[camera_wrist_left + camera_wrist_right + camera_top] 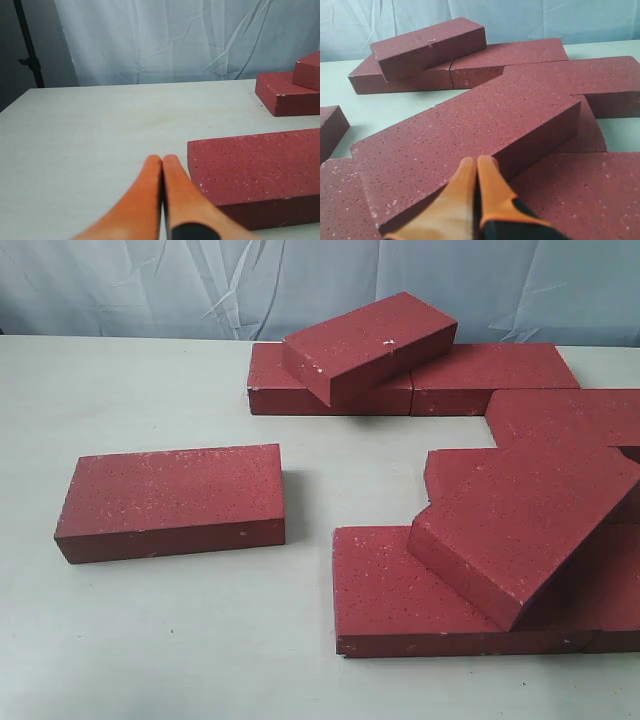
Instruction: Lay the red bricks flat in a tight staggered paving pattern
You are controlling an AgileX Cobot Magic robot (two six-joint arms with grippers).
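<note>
Front brick (390,590): flat on table (150,640), right of centre; the low end of the tilted brick rests on it.
Lone brick (170,500): flat, on the left, well apart from the other red bricks.
Left gripper (162,160): orange fingers pressed together with nothing between them; high above the table, well clear of the lone brick.
Back row (495,375): two bricks lying flat, end to end and touching, near the table's far edge.
Top brick (370,345): skewed across the joint of the back row, tilted.
Middle brick (450,468): flat, behind the front brick, mostly covered.
Tilted brick (525,515): leans diagonally over the front brick and middle brick.
Right gripper (476,161): orange fingers pressed together, holding nothing; tips high above the table, short of the tilted brick and not touching it.
Right brick (570,415): flat, far right, cut off by the frame edge.
Cloth (120,285): pale blue, creased, hanging behind the table.
</note>
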